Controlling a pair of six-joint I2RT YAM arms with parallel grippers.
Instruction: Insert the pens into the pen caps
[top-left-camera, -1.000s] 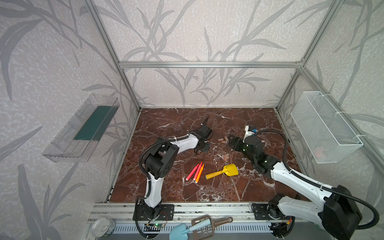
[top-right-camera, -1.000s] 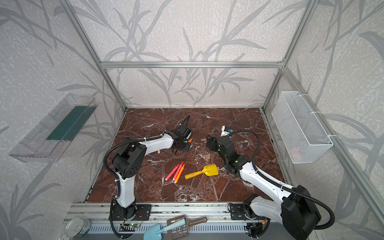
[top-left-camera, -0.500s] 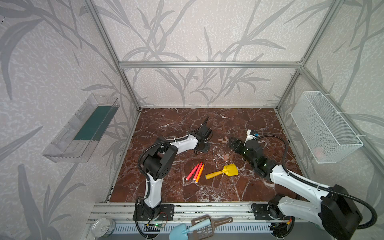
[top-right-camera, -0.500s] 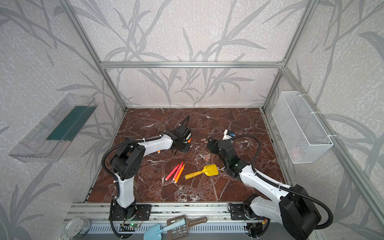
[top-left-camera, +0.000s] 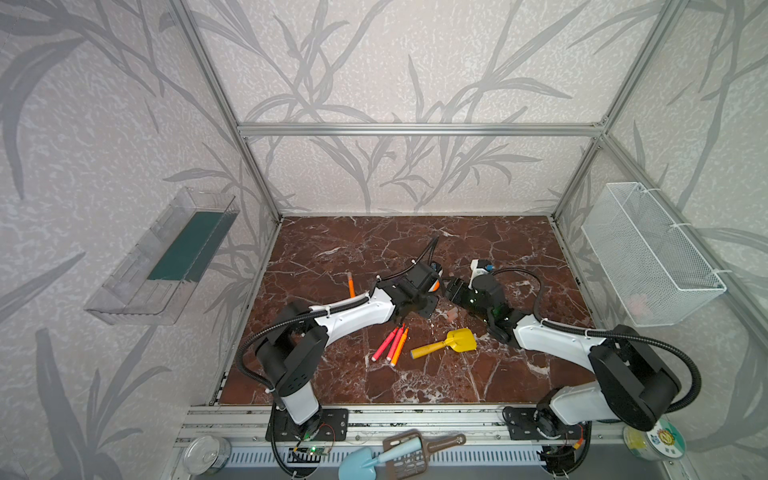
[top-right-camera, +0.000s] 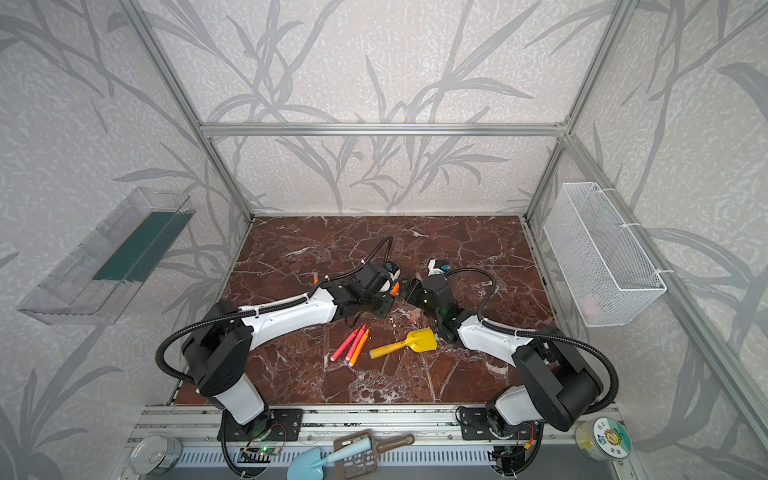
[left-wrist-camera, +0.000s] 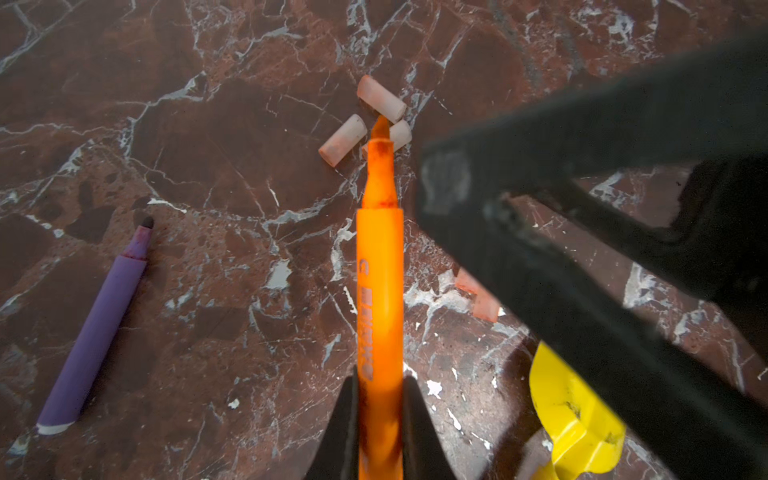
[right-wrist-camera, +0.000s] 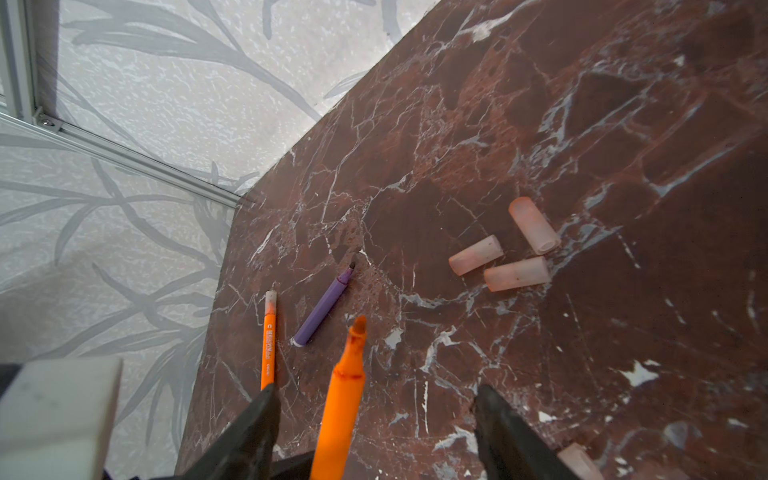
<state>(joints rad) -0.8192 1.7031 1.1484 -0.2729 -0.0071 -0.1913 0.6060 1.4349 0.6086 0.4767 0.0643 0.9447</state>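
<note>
My left gripper (left-wrist-camera: 380, 399) is shut on an orange pen (left-wrist-camera: 380, 291), uncapped, its tip pointing at three pale pen caps (left-wrist-camera: 343, 139) lying close together on the marble floor. My right gripper (right-wrist-camera: 374, 411) stands open around that same pen's tip end (right-wrist-camera: 340, 399); neither finger touches it. In both top views the two grippers meet mid-table, left (top-left-camera: 434, 286) and right (top-left-camera: 451, 291). A purple pen (right-wrist-camera: 322, 309) and a capped orange pen (right-wrist-camera: 269, 340) lie nearby. Three more pens (top-left-camera: 390, 343) lie together near the front. Two more caps lie together near the right gripper.
A yellow toy shovel (top-left-camera: 446, 343) lies right of the three pens. A wire basket (top-left-camera: 652, 257) hangs on the right wall and a clear tray (top-left-camera: 166, 257) on the left wall. Metal frame posts stand at the table's corners.
My left gripper has closed on the orange pen. The right gripper has moved left up to it and its jaws have narrowed a little around the pen's tip.
</note>
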